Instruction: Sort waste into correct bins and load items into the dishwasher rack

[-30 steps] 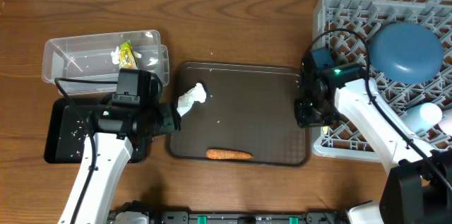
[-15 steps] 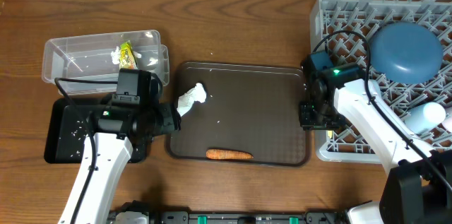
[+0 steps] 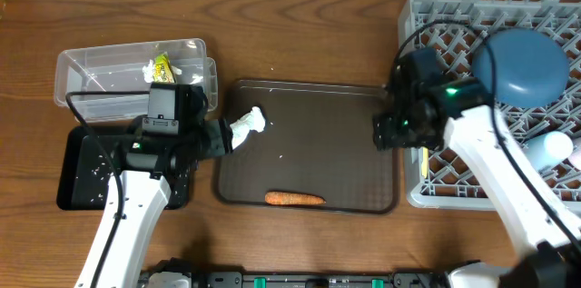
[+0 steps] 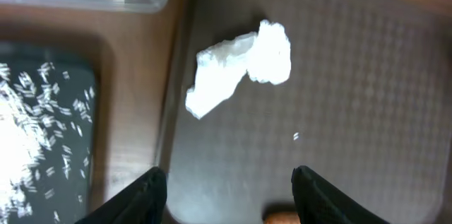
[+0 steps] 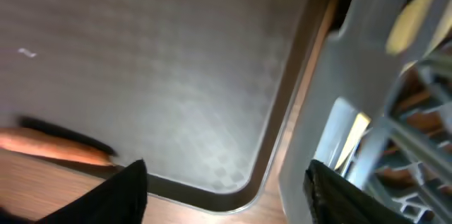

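A crumpled white tissue [image 3: 247,126] lies at the upper left of the dark brown tray [image 3: 309,97]. An orange carrot [image 3: 294,199] lies at the tray's front edge. My left gripper [image 3: 222,135] is open and empty at the tray's left edge, just short of the tissue [image 4: 240,68]. My right gripper [image 3: 386,131] is open and empty over the tray's right edge, beside the grey rack [image 3: 454,15]. The rack holds a dark blue plate [image 3: 519,65], a light blue cup [image 3: 549,149] and a pale yellow spoon [image 5: 413,12]. The right wrist view shows the carrot [image 5: 53,146] at far left.
The clear tub [image 3: 91,61] at back left holds a yellow-and-green wrapper [image 3: 162,70] and white tissue. The black tray [image 3: 77,165] under my left arm holds white rice grains [image 4: 42,139]. A few grains lie on the brown tray.
My right gripper has moved up and slightly back over the tray's right edge. My left gripper has shifted slightly toward the tissue.
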`<state>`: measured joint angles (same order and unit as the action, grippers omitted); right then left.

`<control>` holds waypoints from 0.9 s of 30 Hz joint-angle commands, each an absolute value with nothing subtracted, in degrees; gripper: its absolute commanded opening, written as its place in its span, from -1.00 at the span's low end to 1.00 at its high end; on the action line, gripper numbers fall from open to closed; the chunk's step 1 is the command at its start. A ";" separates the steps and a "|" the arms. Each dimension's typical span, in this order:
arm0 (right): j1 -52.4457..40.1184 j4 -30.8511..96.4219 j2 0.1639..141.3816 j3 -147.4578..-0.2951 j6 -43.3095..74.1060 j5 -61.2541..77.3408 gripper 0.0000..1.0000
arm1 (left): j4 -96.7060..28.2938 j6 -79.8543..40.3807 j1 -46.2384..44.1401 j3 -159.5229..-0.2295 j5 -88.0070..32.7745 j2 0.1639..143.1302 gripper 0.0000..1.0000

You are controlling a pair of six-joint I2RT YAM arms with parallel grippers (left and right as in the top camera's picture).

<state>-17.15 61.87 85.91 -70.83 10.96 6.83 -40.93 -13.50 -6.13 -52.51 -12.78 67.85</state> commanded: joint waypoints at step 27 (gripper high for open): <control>-1.45 65.69 76.95 -72.36 6.50 4.45 0.90 | -17.67 -12.38 -16.56 -52.51 -4.62 99.96 0.07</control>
<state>-1.72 65.73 77.49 -71.72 7.11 5.08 -17.56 -13.13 -16.36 -52.51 -3.18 97.95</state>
